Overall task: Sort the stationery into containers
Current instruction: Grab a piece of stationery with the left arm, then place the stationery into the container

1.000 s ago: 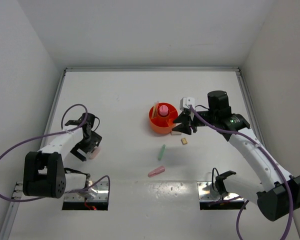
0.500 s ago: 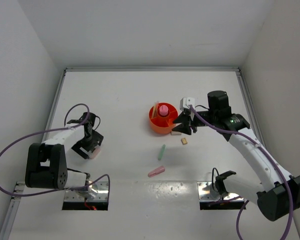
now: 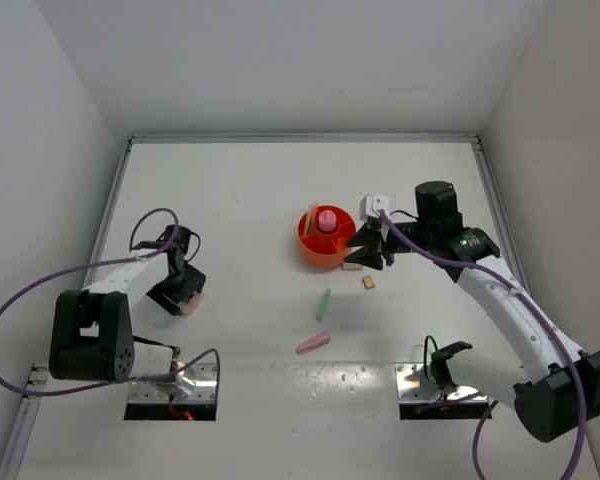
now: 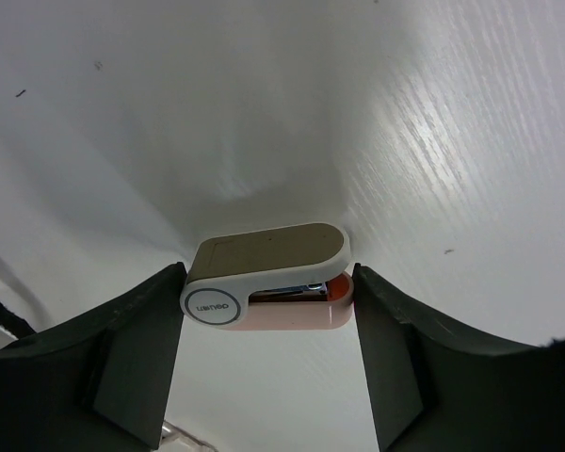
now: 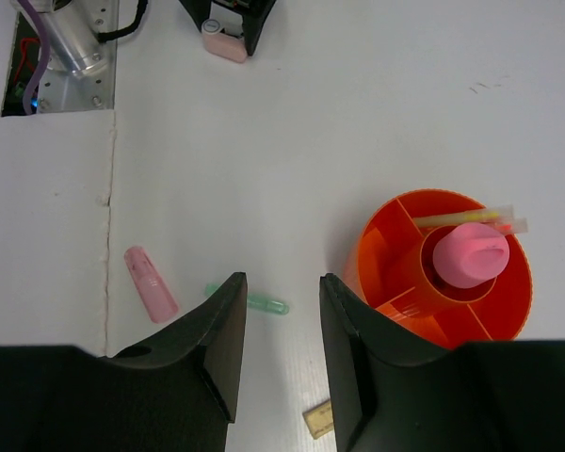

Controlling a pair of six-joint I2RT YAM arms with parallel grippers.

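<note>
Narrowed since a second ago, the left gripper [image 4: 268, 282] pinches the pink stapler [image 4: 264, 271], far left of the orange tub [image 3: 318, 258]: the pick-up step. Next probably calls for lifting and carrying it there; the right gripper [image 5: 282, 292] hovers parted, empty.

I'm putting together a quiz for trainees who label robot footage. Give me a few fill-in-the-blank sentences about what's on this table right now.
1. The divided tub is coloured ____.
2. The tube standing in its central well has a ____ cap.
3. The left gripper straddles a small ____.
4. The loose stick nearest the tub is ____.

Missing words: orange; pink; stapler; green.
</note>
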